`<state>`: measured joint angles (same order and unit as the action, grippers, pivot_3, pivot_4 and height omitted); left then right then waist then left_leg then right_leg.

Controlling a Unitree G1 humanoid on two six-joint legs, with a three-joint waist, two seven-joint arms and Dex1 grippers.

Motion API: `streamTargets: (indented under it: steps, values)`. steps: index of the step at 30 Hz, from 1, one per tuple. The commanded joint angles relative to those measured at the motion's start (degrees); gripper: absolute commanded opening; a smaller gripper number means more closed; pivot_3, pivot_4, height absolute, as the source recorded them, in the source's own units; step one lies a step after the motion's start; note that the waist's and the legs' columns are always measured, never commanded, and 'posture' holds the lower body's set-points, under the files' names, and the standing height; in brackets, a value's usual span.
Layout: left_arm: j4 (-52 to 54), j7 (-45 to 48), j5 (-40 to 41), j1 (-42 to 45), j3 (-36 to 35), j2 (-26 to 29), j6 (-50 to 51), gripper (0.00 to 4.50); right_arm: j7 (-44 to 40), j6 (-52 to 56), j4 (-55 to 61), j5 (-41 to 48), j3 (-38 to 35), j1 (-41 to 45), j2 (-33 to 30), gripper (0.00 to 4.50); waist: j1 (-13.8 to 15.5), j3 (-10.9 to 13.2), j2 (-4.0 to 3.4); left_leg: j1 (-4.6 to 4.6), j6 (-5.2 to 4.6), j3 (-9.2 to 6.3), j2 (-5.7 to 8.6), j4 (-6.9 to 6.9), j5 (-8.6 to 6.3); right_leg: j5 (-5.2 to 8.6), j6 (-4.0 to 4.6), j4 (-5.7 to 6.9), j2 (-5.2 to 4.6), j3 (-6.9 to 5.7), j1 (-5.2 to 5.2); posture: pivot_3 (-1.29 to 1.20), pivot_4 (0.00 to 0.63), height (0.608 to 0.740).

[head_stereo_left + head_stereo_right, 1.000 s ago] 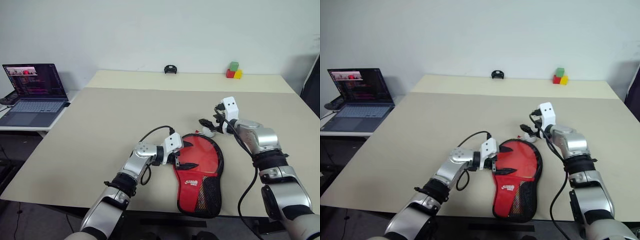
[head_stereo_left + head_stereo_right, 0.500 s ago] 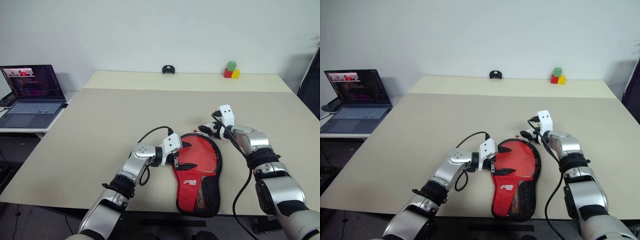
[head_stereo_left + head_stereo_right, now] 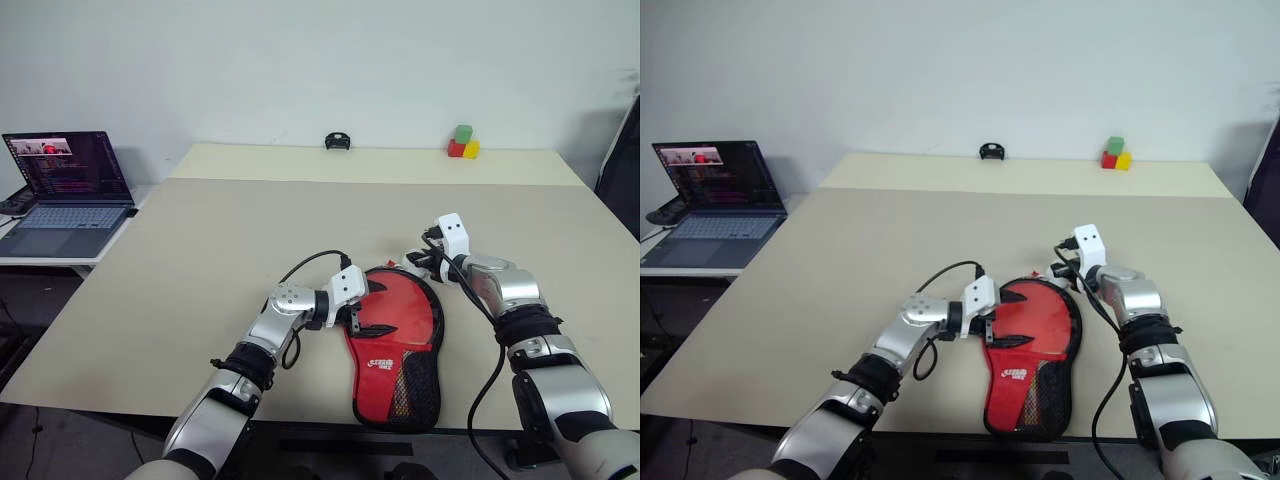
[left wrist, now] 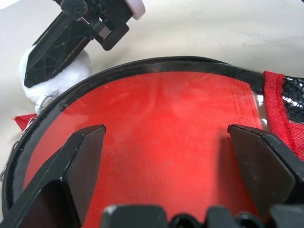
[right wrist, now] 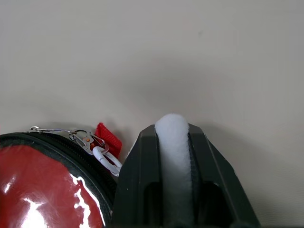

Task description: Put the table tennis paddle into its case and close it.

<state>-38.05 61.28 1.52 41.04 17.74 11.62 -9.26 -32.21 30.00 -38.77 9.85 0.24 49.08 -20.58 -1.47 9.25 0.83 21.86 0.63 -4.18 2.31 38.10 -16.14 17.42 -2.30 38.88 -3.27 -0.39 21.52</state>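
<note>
The case [image 3: 395, 335] lies flat near the table's front edge, red side up, with its mesh pocket toward me and its round end away from me. My left gripper [image 3: 372, 308] is open at the case's left rim, its fingers [image 4: 80, 156] spread over the glossy red face. My right gripper [image 3: 412, 262] is at the far rim of the round end, shut on the fluffy white charm [image 5: 172, 137]. The charm hangs from the metal zip pull [image 5: 88, 141] beside a small red tab [image 5: 108, 137]. The paddle is hidden from view.
An open laptop [image 3: 65, 185] sits on a side table to the left. Green, red and yellow blocks [image 3: 463, 142] and a small black object [image 3: 340, 140] stand along the far edge of the table [image 3: 220, 240]. A black cable loops off the left wrist.
My right gripper sank slightly toward the case's far rim and its fingers closed on the white charm. The left gripper stayed open in place.
</note>
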Motion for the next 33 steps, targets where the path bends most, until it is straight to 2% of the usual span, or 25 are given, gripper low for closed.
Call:
streamTargets:
  steps: [1, 12, 21, 27, 33]
  values:
    - [-3.92, -0.18, -3.19, -1.11, 2.27, -0.23, 0.62, 4.5, -0.55, -0.13, 2.17, -1.04, -0.18, 0.28, -1.78, 0.26, 0.03, -0.01, -0.02, -0.01, 0.0, -0.01, 0.01, 0.0, 0.0, 0.0, 0.0, 0.0, 0.0, -0.01, -0.01, 0.0, 0.15, 0.74]
    - [-11.35, -0.8, -4.03, -0.7, 2.38, -1.65, -0.73, 4.5, -4.19, 3.53, 9.73, -1.99, -0.62, -1.17, -9.59, 0.26, 1.02, -0.12, -0.09, -0.08, -0.05, -0.06, 0.09, 0.03, 0.02, 0.0, 0.0, 0.0, 0.0, -0.1, -0.17, 0.0, 0.15, 0.74]
    - [-13.26, -0.9, -4.4, -0.31, 2.71, -2.66, -1.35, 4.5, -9.83, 15.33, 29.68, -0.04, -0.49, -12.38, -18.7, 0.25, 1.78, -0.19, -0.12, -0.07, -0.07, -0.11, 0.12, 0.04, 0.02, 0.0, -0.01, -0.03, 0.0, -0.16, -0.23, 0.0, 0.15, 0.74]
    - [-14.4, -0.94, -4.64, 0.69, 2.9, -3.54, -1.48, 4.5, -13.67, 26.01, 46.31, 5.15, -2.32, -23.36, -25.82, 0.25, 2.29, -0.22, -0.11, -0.07, -0.09, -0.15, 0.12, 0.04, 0.01, 0.01, -0.02, -0.13, 0.0, -0.2, -0.3, 0.0, 0.15, 0.74]
    - [-15.67, -1.0, -5.01, 1.69, 3.25, -4.56, -2.06, 4.5, -15.19, 32.27, 55.47, 10.09, -4.74, -29.23, -30.23, 0.24, 2.68, -0.24, -0.08, -0.11, -0.09, -0.18, 0.13, 0.04, 0.01, 0.01, -0.03, -0.15, 0.01, -0.23, -0.36, 0.0, 0.15, 0.74]
